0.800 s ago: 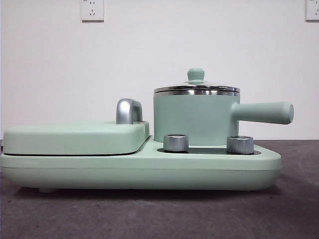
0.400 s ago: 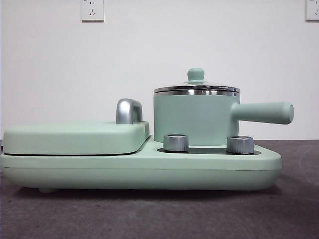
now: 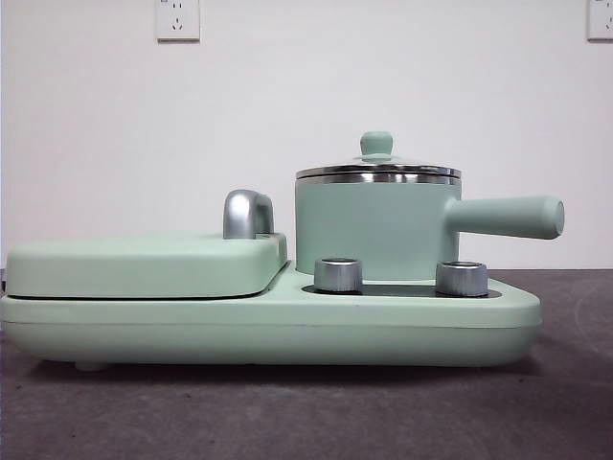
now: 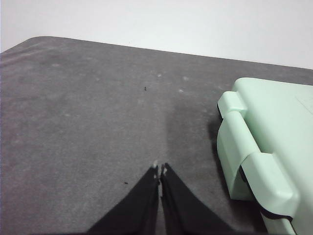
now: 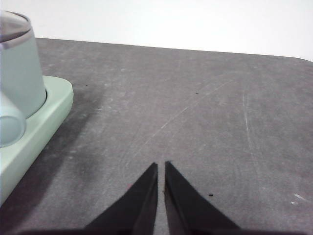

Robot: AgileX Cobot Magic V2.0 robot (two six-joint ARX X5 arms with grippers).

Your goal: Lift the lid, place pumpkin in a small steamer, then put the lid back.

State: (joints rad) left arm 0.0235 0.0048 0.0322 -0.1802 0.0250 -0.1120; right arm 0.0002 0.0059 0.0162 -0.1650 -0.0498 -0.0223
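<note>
Lid (image 3: 377, 169) atop small steamer (image 3: 374, 230)

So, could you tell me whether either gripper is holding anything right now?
Nothing is held: the left gripper and right gripper are both shut over bare table.

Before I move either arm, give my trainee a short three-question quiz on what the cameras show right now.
1. True or false: the lid sits on the pot.
2. Which way does the pot's long handle point in the front view? A) toward the flat cover B) away from the flat cover C) straight up
3. Fill in: the left tool and the right tool both hang over the bare grey ____, holding nothing.

Key: 1 true. 2 B. 3 table. The pumpkin shows in no view.
</note>
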